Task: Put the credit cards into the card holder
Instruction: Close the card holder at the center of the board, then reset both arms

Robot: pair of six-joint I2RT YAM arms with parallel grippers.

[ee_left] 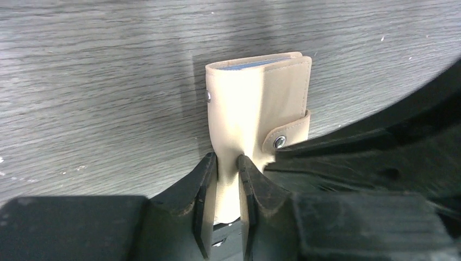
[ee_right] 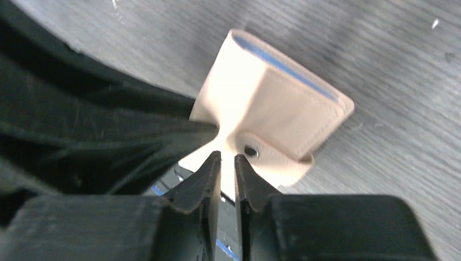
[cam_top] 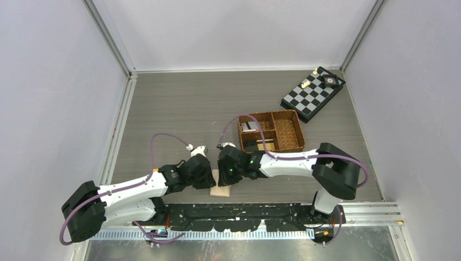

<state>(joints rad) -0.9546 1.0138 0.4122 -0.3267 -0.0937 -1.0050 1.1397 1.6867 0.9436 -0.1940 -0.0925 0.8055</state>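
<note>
At the table's near edge, between the arms: card holder (cam_top: 220,190), one, folded. Left gripper (ee_left: 227,163) clamped on its near end; right gripper (ee_right: 223,160) nearly closed at the snap tab (ee_right: 251,150), hold unclear. Advised: steady body, peel tab open gently. Credit cards (cam_top: 250,126), at least two, in one woven basket (cam_top: 298,126).

Both arms are crowding the near middle of the table (cam_top: 179,109), their wrists almost meeting over the card holder (cam_top: 220,191), so nothing is fitting between them from above. The left gripper (ee_left: 226,163) is pinching the holder's near edge. The right gripper (ee_right: 227,161) is blocking the snap side, though whether it is actually clamping is hard to tell. The woven basket (cam_top: 270,113) is walling off the right rear, with the chessboard (cam_top: 311,97) beyond it. The table's left and far stretches are lying open for a pass.
</note>
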